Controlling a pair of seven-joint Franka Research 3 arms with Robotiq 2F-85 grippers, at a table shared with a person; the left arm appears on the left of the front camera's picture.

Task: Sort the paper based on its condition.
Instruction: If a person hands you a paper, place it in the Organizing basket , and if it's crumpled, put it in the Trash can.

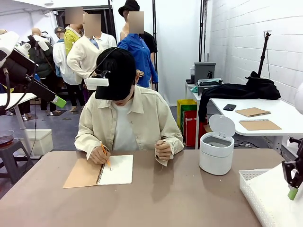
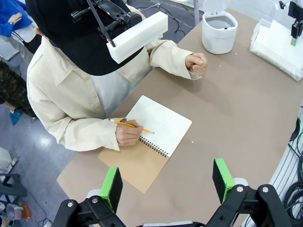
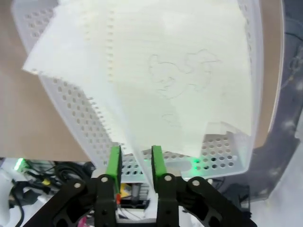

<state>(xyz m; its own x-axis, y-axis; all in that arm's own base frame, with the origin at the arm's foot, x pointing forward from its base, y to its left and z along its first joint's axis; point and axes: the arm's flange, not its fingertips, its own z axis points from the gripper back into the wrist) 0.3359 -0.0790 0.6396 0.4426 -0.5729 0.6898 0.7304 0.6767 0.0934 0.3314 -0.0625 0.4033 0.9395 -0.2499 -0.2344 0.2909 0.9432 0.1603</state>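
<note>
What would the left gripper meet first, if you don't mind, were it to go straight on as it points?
Probably the open notebook's brown cover, lying ahead of the left gripper beside the person's writing hand; depth is unclear, so it could be the bare table instead.

Just ahead of the right gripper, which is black with green pads, the paper is white and carries a faint grey line drawing. Along one edge it has a row of small holes. Under it, the basket is white with a regular pattern of round holes.

The left gripper has the same black and green. Ahead of it, the notebook shows a white page, a brown kraft cover and a dark spiral. The pencil is orange and the table is greyish brown. Farther from this gripper, the shirt is cream, the cap is black, and the bin is white with grey inside.
</note>
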